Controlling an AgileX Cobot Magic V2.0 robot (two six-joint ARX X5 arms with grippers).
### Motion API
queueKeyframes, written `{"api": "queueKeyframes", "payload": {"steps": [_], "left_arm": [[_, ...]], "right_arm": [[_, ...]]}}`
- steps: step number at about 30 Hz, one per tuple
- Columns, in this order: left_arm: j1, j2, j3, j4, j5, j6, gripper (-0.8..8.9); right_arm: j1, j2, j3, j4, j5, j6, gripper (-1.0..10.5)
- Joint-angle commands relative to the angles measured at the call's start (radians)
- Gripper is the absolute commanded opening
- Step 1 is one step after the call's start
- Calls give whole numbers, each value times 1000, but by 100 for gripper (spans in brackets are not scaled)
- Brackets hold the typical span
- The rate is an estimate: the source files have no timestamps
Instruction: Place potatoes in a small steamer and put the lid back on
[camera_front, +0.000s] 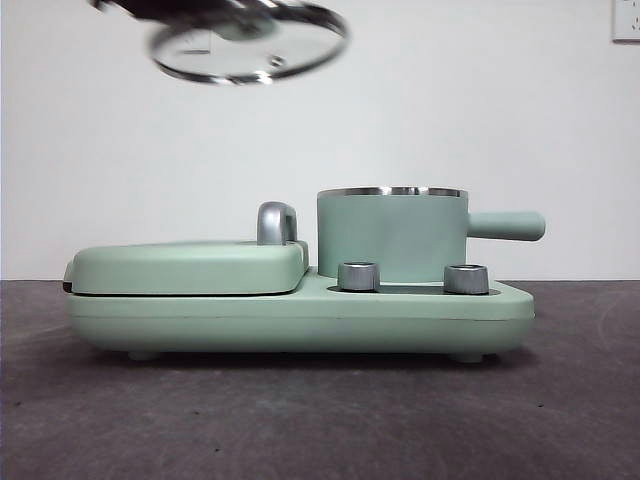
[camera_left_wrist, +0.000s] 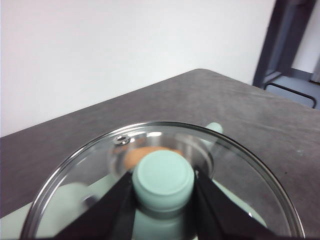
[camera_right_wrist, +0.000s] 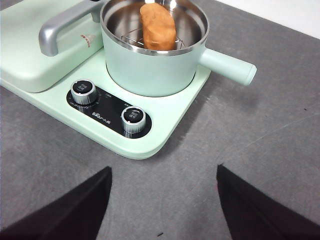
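Note:
The small steamer (camera_front: 392, 235), a mint-green pot with a steel rim, stands uncovered on the right half of the cooker base (camera_front: 300, 318). Its straight handle (camera_front: 505, 225) points right. The orange-brown potato (camera_right_wrist: 157, 25) lies on a wire rack inside the steamer (camera_right_wrist: 150, 67). The glass lid (camera_front: 250, 40) hangs tilted and blurred high above the cooker, up and left of the pot. My left gripper (camera_left_wrist: 164, 186) is shut on its mint knob (camera_left_wrist: 163, 172), and the potato (camera_left_wrist: 150, 152) shows through the glass. My right gripper (camera_right_wrist: 162, 200) is open over bare table in front of the cooker.
A flat mint griddle cover (camera_front: 190, 265) with a chrome handle (camera_front: 277, 222) fills the cooker's left half. Two steel dials (camera_front: 359, 276) (camera_front: 466, 278) stand at the front of the base, below the pot. Dark grey table (camera_front: 320, 420) surrounds the cooker.

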Motion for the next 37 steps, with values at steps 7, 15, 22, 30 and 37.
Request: {"api": "queueKeyframes", "payload": {"steps": [7,15,22,30,37], "left_arm": [[-50,313,207,122,-5,22,15],[-57,537,421,121,-5,57,15],[-58,657,517,139,-4,58,15],[-63,719,530,197,-4,63,15],[-71,749,531,195,-3,95,15]], "right_arm": [[5,3,-3,-4,1,6,324],[5,3,-3,-2,2,7,324],[5,4,-3,-2,8,7,324],[5,4,-3,-2,8,7,324],[5,4,-3,6,9,7,324]]}}
